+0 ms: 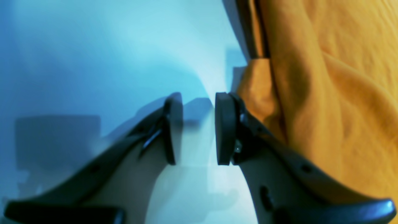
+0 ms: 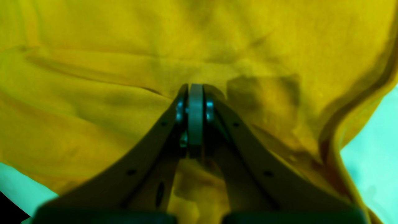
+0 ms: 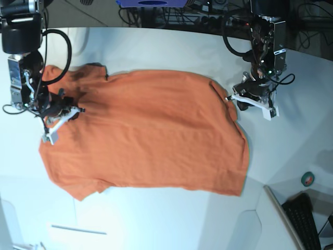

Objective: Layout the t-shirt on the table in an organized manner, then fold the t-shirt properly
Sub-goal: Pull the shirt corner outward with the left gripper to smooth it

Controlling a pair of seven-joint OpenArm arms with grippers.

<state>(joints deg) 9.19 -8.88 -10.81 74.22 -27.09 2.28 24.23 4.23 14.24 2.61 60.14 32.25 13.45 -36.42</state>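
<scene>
- While the t-shirt (image 3: 151, 133) lies spread across the middle of the desk (image 3: 156, 47), mostly flat, we look to be late in the layout step, with no fold made yet.
- Over on the right arm's side, the right end effector (image 2: 196, 93) has its pads pressed together on the orange cloth at the collar-and-sleeve end; the wrist view shows fabric bunched at the tips, so I judge it has a pinch of shirt.
- On the other side, the left end effector (image 1: 194, 127) stands with a clear gap between its pads and nothing in them, hovering over bare desk just beside the shirt's hem edge.
- Next move, as I read it: the left end effector needs to shift onto the hem and close on it, so both ends can be tensioned and the wrinkles near the hem corner drawn out.
- One sleeve near the bottom corner looks rumpled and will want straightening before folding.
- Surface: white, smooth, glossy, likely letting cloth slide easily.
- Around the room: cables (image 3: 171, 18) trail behind the desk, a keyboard (image 3: 307, 219) sits at the lower corner, and a small tape roll (image 3: 308, 179) lies near it.
</scene>
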